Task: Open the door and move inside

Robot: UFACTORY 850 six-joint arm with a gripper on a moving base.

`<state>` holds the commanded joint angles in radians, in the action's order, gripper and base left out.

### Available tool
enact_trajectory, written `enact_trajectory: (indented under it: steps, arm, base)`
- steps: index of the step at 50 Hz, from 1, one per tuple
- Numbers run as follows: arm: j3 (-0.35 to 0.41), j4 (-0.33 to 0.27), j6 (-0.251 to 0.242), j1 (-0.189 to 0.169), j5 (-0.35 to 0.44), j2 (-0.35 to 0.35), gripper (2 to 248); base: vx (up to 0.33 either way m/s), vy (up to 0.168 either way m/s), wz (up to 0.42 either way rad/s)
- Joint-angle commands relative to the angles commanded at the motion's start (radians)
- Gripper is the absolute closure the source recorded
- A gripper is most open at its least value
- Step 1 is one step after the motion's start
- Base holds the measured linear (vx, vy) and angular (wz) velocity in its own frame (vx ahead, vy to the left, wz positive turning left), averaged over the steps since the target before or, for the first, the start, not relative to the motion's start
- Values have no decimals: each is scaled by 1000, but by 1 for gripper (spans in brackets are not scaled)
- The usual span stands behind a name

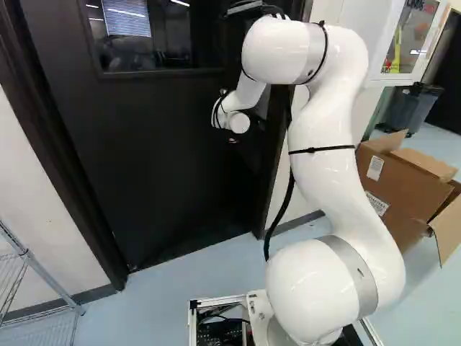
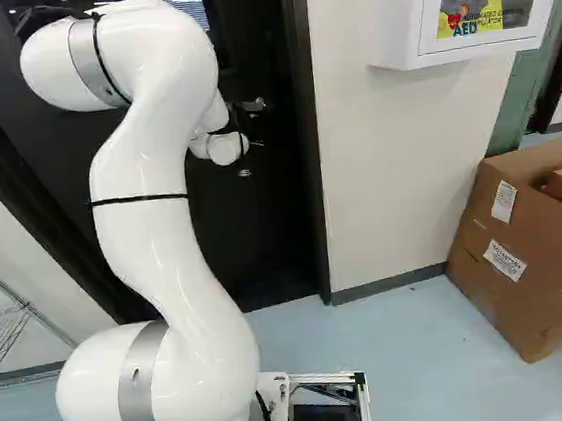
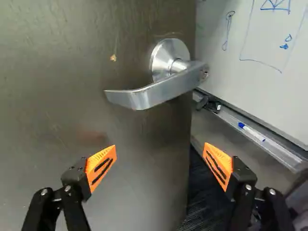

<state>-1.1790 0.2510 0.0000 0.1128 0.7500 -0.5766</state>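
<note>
Claw [image 2: 242,122] wide, lever handle [image 3: 161,92] ahead; labels [image 2: 504,260] on carton [image 2: 503,313], print [image 2: 476,25] on cabinet [image 2: 393,13].

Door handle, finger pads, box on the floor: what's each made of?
Door handle: metal, likely satin steel or plated; silvery grey with soft highlights.
Finger pads: plastic or rubber, can't tell which; fairly matte, bright orange, with dark slots.
Box: almost certainly cardboard; matte brown, with folded-out flaps.
</note>
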Motion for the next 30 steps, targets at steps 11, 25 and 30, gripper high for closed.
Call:
enact_trajectory:
  steps: [11, 25, 30]
  arm:
    - [65, 13, 0, 7, 0, 50, 3]
    - [149, 12, 0, 13, 0, 115, 3]
    - [179, 3, 0, 13, 0, 139, 3]
  base:
    - [0, 0, 0]
    - [0, 0, 0]
    - [0, 0, 0]
